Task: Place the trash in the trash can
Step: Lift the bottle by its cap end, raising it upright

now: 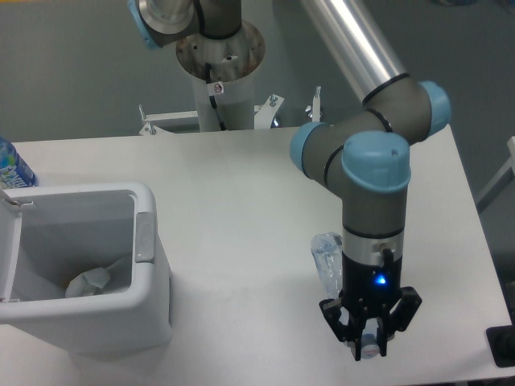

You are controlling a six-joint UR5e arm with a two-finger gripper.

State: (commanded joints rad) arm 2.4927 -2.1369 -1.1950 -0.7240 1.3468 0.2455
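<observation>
- The trash can stands at the lower left of the frame on the white tabletop, its top uncovered and its lid swung out toward the left edge.
- The crumpled wrapper lies inside the can at the bottom, so I judge that half of the task done.
- The slim clear bottle is held up off the tabletop at lower right, partly hidden behind the arm's wrist; only its upper end shows. It is well apart from the can.
- The hand points down at the lower right, right over the bottle's near end. A small bluish cap-like piece shows between the fingers, and the fingers are clamped on the bottle.
- What is left, as I read it: carry the bottle leftward across the tabletop and drop it in the can.
- A blue-labelled bottle stands at the far left edge, behind the can; it is not part of the job.
</observation>
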